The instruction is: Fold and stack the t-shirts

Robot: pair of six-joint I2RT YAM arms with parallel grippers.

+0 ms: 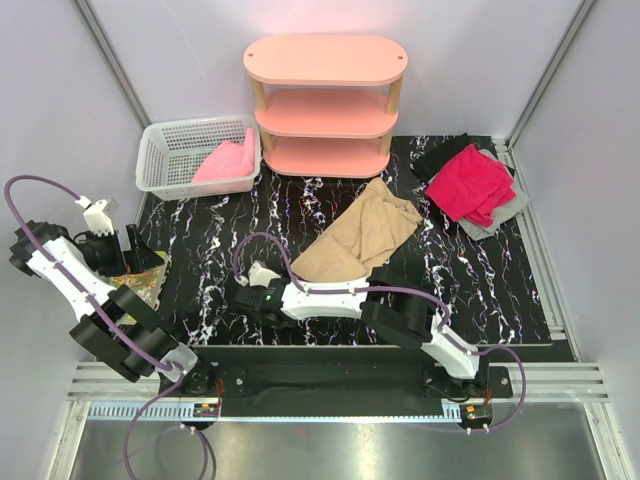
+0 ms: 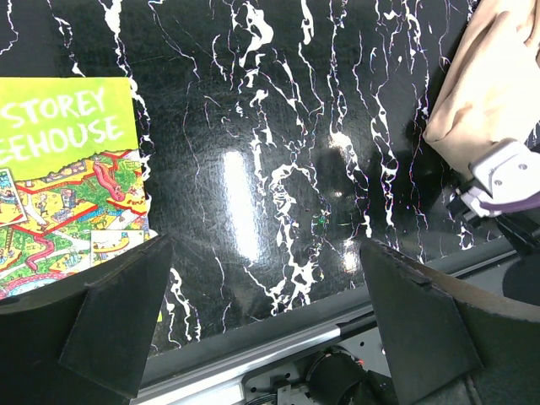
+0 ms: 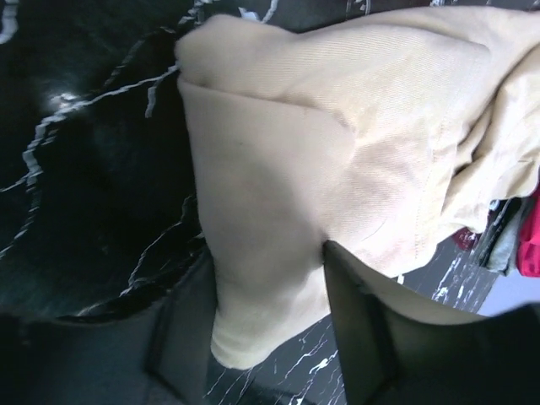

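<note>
The large tan t-shirt (image 1: 362, 238) lies crumpled mid-table. My right gripper (image 1: 298, 274) is at its near-left corner. In the right wrist view the gripper (image 3: 263, 333) is closing on a bunched fold of the tan cloth (image 3: 337, 126). The magenta-red t-shirt (image 1: 468, 183) lies at the back right on the grey one (image 1: 506, 207), with the black one (image 1: 440, 156) behind. The light pink t-shirt (image 1: 226, 162) lies in the white basket (image 1: 163, 152). My left gripper (image 1: 140, 254) hangs open and empty over the table's left side (image 2: 266, 312).
A pink three-tier shelf (image 1: 325, 100) stands at the back centre. A colourful book (image 1: 140, 285) lies under the left gripper, also in the left wrist view (image 2: 59, 194). The table's near edge rail (image 2: 253, 363) runs just below the left fingers.
</note>
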